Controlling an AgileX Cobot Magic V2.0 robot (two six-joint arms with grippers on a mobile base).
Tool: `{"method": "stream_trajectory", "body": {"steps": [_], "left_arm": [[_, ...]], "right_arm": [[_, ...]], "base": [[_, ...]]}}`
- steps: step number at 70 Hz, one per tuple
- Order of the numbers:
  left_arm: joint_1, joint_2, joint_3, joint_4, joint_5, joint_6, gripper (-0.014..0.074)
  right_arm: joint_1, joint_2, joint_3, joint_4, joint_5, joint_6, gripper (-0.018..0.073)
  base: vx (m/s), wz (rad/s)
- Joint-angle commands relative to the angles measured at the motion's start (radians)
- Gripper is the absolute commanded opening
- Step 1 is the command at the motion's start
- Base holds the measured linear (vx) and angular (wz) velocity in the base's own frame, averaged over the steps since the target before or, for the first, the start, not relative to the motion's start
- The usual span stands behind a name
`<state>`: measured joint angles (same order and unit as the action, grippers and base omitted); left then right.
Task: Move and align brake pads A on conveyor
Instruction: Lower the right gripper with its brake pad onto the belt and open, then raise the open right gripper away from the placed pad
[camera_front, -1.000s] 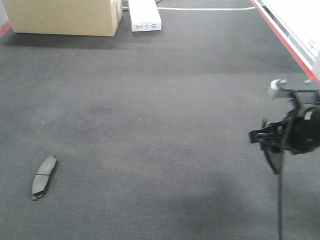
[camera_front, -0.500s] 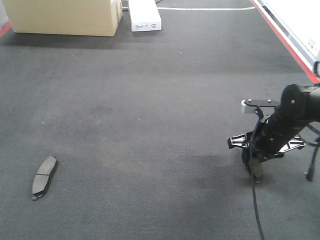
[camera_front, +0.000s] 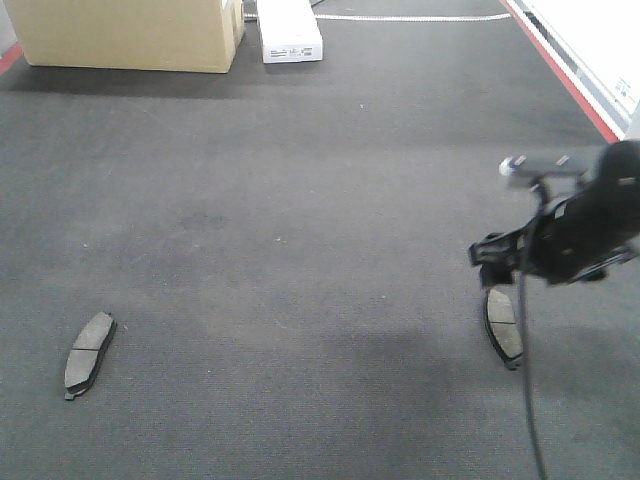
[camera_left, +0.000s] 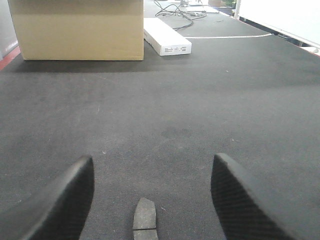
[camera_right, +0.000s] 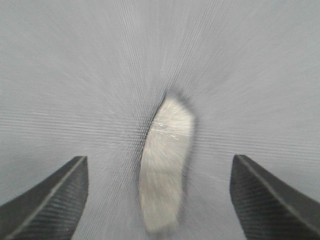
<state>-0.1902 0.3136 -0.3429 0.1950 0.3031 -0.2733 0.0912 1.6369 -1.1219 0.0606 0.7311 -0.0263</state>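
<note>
Two of the brake pads A lie flat on the dark felt belt of the conveyor (camera_front: 300, 200), well apart. The first pad (camera_front: 90, 355) rests near the left side of the front view, its long axis running roughly along the belt and its cross groove visible; the second pad (camera_front: 503, 327) rests toward the right side, likewise lengthwise, just below the right arm (camera_front: 585, 235), from which a black cable (camera_front: 527, 390) trails down. The right gripper (camera_right: 159, 159) hangs over the second pad with jaws spread wide; its two fingers (camera_right: 50, 200) flank the pad on either side without touching it; the wrist view is streaked with blur. The left gripper (camera_left: 152, 162) is likewise wide apart and holds nothing; the first pad shows low between its fingers, lying on the belt. At the belt's far end stand a cardboard box (camera_front: 130, 35) and, just beside it, a white carton (camera_front: 290, 30); a red frame edge (camera_front: 565, 75) borders the belt on the right.
</note>
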Motion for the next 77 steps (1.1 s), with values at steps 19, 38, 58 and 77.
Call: {"method": "stream_trajectory", "body": {"steps": [19,38,58,77], "left_arm": [[-0.003,0.008,-0.022,0.005,-0.061,0.000,0.0470],[-0.003,0.008,-0.022,0.005,-0.061,0.000,0.0470],[-0.003,0.008,-0.022,0.005,-0.061,0.000,0.0470],[-0.003,0.008,-0.022,0.005,-0.061,0.000,0.0470]], "right_arm": [[-0.007,-0.470,0.227,-0.006,-0.246,-0.092,0.0559],[-0.007,-0.796,0.422,0.000,-0.388,-0.098,0.0559],[-0.007,-1.078,0.653,0.004,-0.580,-0.141,0.0559],[-0.007,-1.276,0.752,0.041,-0.657,-0.141,0.0559]], "base": [[0.00,0.00],[0.00,0.00],[0.00,0.00],[0.00,0.00]]}}
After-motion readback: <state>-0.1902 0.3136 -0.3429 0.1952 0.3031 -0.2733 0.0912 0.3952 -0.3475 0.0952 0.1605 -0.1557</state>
